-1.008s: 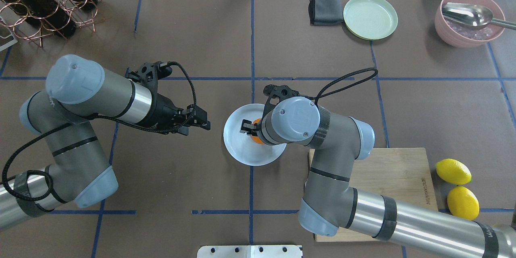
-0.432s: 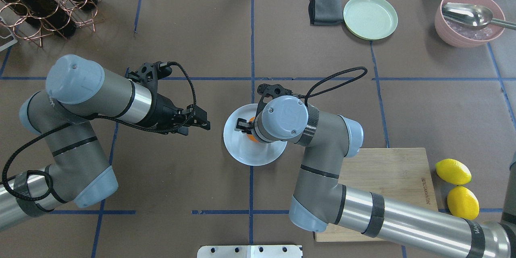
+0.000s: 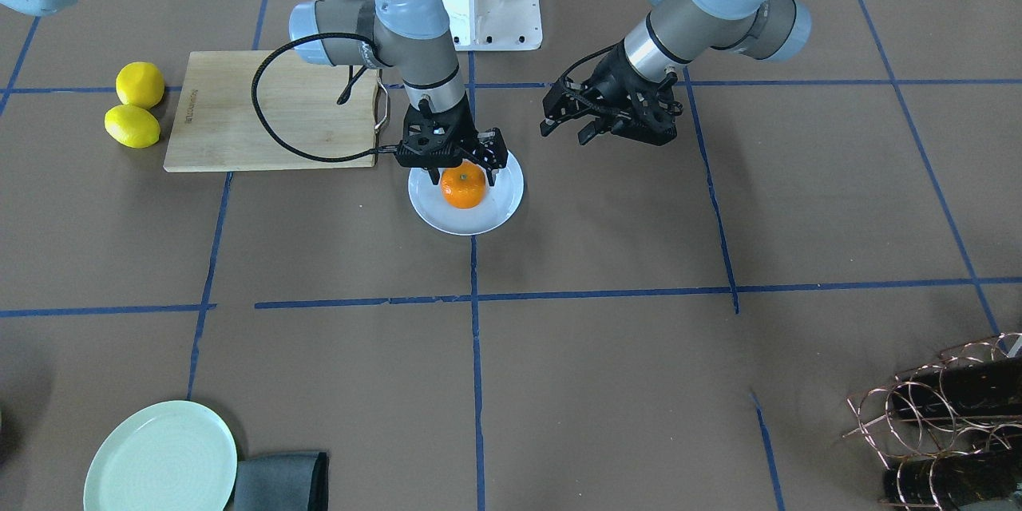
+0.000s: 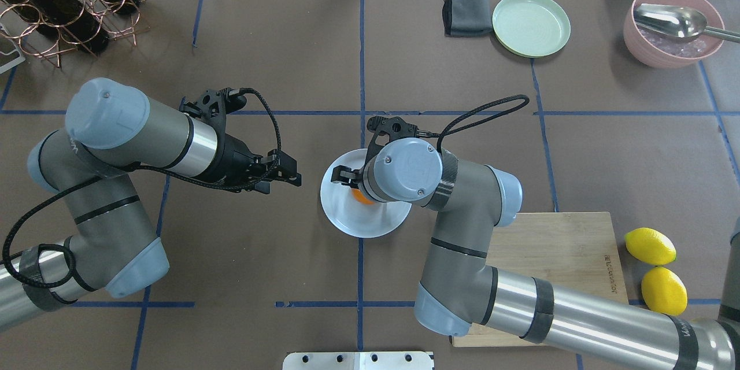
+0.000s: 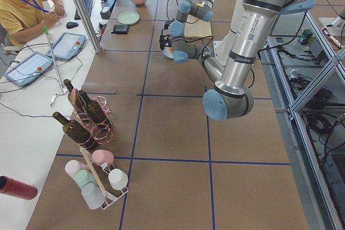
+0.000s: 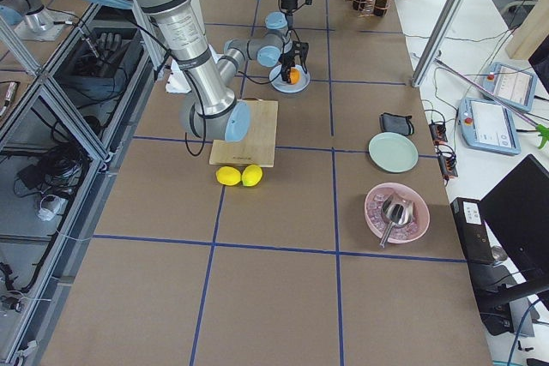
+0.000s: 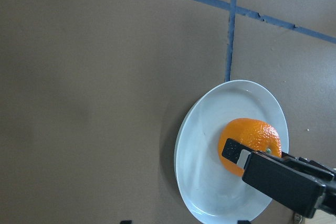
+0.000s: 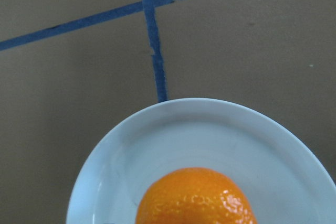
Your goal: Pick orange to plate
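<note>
The orange (image 3: 463,187) sits on the pale bluish-white plate (image 3: 495,215) at the table's middle. My right gripper (image 3: 461,172) points down over it, open, its fingers (image 3: 431,169) standing on either side of the fruit's top. From overhead, the right wrist hides most of the orange (image 4: 361,198) and one finger (image 4: 341,173) shows over the plate (image 4: 347,219). The right wrist view shows the orange (image 8: 194,198) low on the plate (image 8: 131,145). My left gripper (image 4: 286,179) hovers open, left of the plate, and holds nothing.
A wooden cutting board (image 4: 572,243) lies right of the plate, with two lemons (image 4: 650,245) beyond it. A pale green plate (image 4: 531,24), a grey cloth (image 4: 465,11) and a pink bowl with a spoon (image 4: 673,26) are at the far right; a wine rack (image 4: 63,0) far left.
My right arm shifted left over the plate, and its visible finger spread outward from the orange. The left arm has not moved.
</note>
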`<act>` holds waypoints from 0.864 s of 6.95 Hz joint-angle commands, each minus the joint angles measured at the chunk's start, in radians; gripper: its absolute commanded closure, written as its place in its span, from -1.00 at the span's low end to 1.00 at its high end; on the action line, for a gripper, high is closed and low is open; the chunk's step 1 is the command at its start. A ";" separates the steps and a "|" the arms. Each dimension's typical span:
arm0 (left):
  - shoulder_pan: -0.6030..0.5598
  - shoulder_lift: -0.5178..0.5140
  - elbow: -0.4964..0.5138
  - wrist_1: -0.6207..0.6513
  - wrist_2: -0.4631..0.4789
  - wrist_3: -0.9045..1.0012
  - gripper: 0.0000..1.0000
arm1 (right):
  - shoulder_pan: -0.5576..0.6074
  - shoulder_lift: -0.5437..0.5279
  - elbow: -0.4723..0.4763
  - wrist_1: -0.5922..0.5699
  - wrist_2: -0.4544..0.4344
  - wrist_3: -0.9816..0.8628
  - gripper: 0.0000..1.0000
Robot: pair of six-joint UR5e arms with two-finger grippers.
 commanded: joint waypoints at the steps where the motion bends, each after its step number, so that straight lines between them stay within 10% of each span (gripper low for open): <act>1: -0.012 0.045 -0.020 0.000 -0.002 0.047 -0.46 | 0.058 -0.099 0.241 -0.102 0.112 -0.003 -1.00; 4: -0.114 0.212 -0.063 0.003 -0.006 0.307 -0.46 | 0.271 -0.442 0.458 -0.098 0.378 -0.261 -1.00; 6: -0.315 0.346 -0.042 0.003 -0.197 0.678 -0.46 | 0.476 -0.686 0.494 -0.088 0.523 -0.633 -1.00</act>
